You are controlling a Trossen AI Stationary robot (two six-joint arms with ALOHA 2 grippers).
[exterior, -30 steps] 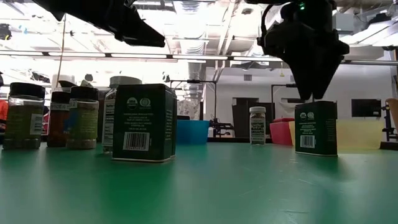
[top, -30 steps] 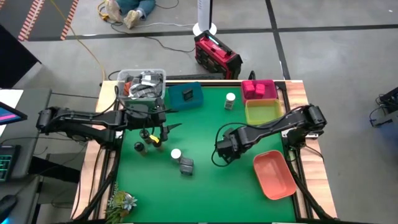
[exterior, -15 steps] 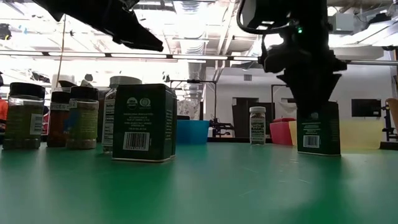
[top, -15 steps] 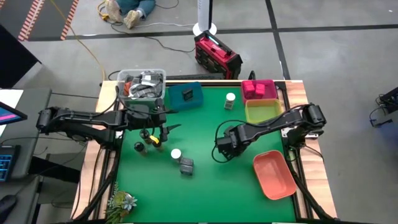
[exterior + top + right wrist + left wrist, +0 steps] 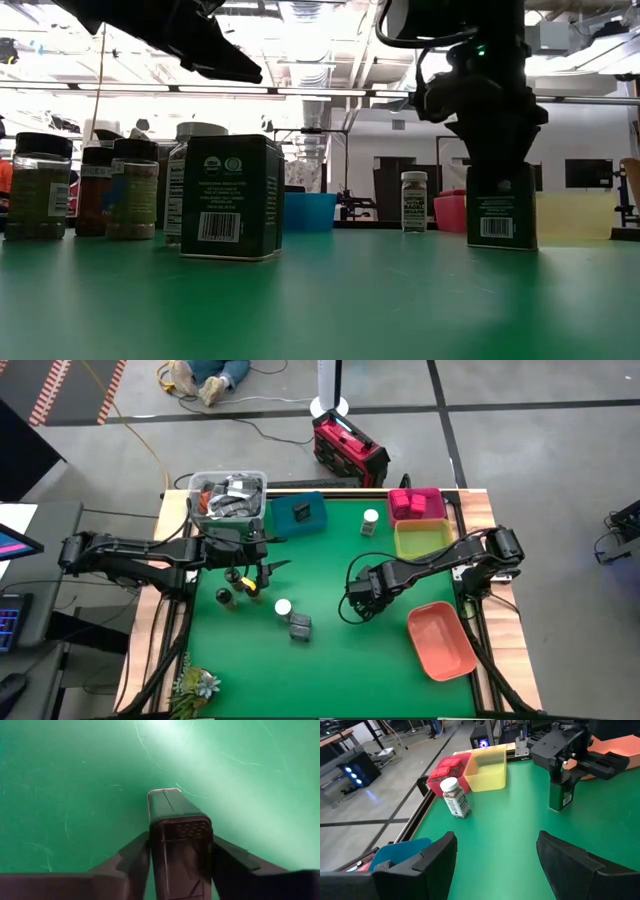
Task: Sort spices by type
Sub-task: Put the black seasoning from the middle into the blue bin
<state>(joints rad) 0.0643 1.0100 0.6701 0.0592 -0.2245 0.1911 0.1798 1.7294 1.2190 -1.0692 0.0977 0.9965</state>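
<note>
My right gripper [image 5: 362, 598] is shut on a dark grey tin [image 5: 500, 207] right of the table's middle; that tin also shows in the left wrist view [image 5: 561, 795]. My left gripper [image 5: 264, 565] hovers open over the left part of the table, above dark-lidded round jars [image 5: 232, 592]. A second dark tin [image 5: 299, 626] and a white-capped jar [image 5: 283, 607] stand on their bases near the middle. Another white-capped jar [image 5: 370, 521] stands near the far edge. Magenta boxes [image 5: 416, 503] sit in the far right corner. My right gripper pinches the dark tin's upper end [image 5: 179, 827] between its two fingers, one finger [image 5: 131, 857] on each side face, coming from above and pointing down. The tin stays upright below the fingers; its base [image 5: 500, 245] is at table level, touching or just clear, I cannot tell.
A yellow tray [image 5: 422, 538] and a salmon tray [image 5: 440, 640] line the right edge. A teal tray [image 5: 298, 513] holding a dark tin and a clear tub of clutter [image 5: 228, 495] stand at the far left. Bare green mat lies between the held tin and the trays.
My right gripper has come down over the tin's top and taken hold of it. The tin stayed upright. My left arm has kept still.
</note>
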